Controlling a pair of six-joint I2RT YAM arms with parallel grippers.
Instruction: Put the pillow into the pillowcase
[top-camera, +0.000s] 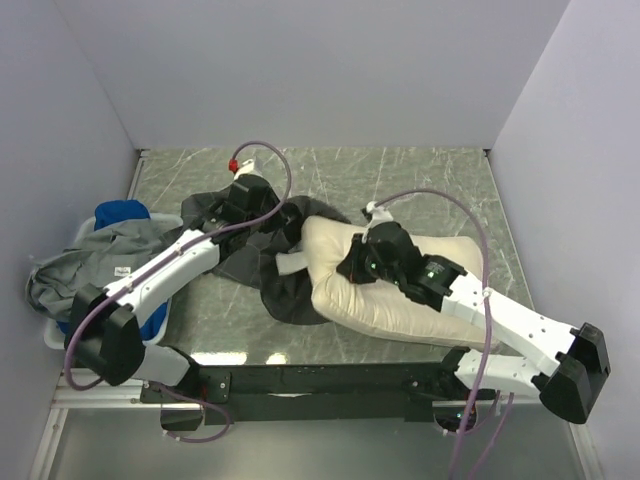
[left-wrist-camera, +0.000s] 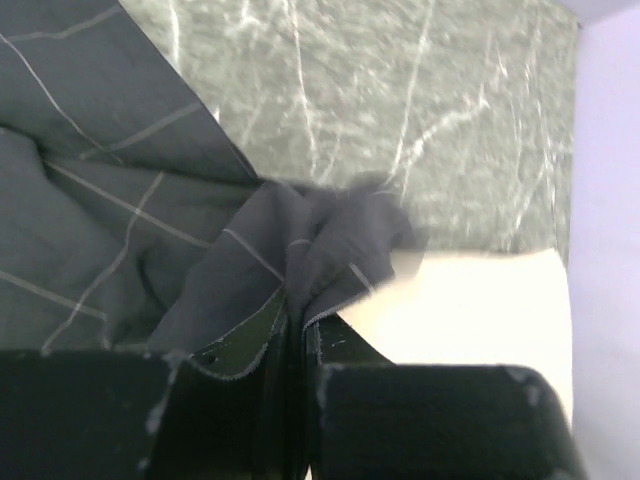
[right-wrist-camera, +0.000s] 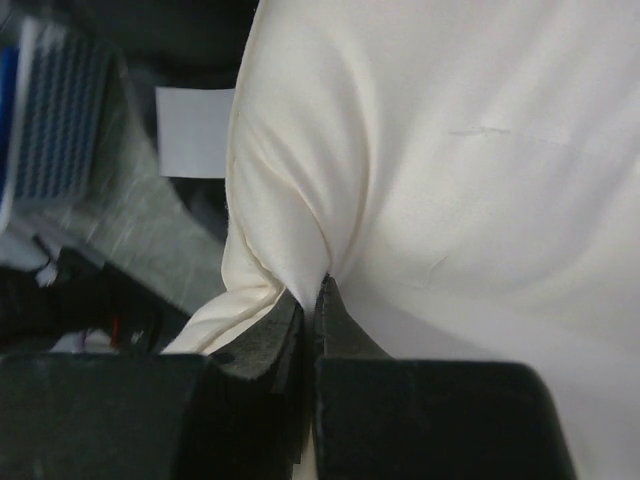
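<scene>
Insertion step: left tool (left-wrist-camera: 300, 335) grips charcoal grid-patterned fabric pillowcase (left-wrist-camera: 110, 230), right tool (right-wrist-camera: 314, 305) grips cream-white rectangular pillow (right-wrist-camera: 450, 150), which probably needs pushing leftward.

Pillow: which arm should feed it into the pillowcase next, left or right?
Right. The right pincer is shut on a pinch of the pillow, so it can likely push it in. The left pincer is shut on the pillowcase at its edge, better used to hold the case.
</scene>
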